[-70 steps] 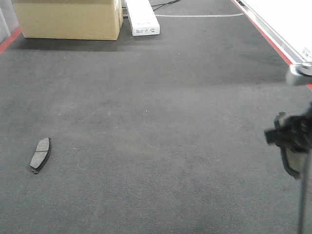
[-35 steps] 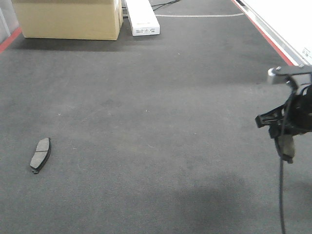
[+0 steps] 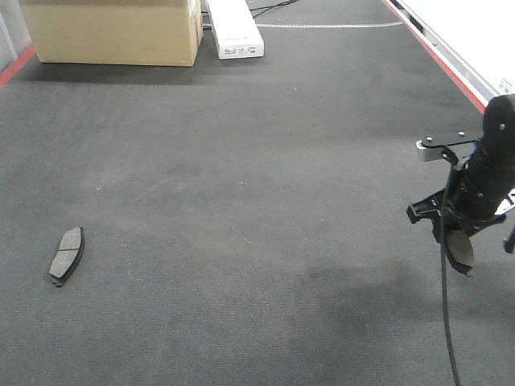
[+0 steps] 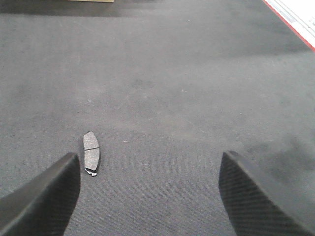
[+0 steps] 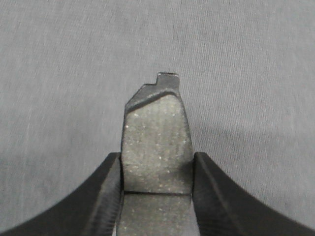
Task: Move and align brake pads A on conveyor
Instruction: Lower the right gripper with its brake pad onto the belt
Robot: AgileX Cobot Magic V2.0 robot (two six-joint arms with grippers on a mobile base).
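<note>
At eight o'clock of the front view, one brake pad lies flat on the conveyor, friction face up, long axis toward one o'clock. Over the conveyor the left tool has its fingers wide apart, with that pad just inside the left finger. A cardboard box and a white carton stand at eleven and twelve o'clock. At three o'clock, the right tool hangs above the conveyor, clamped on a second brake pad that points downward.
</note>
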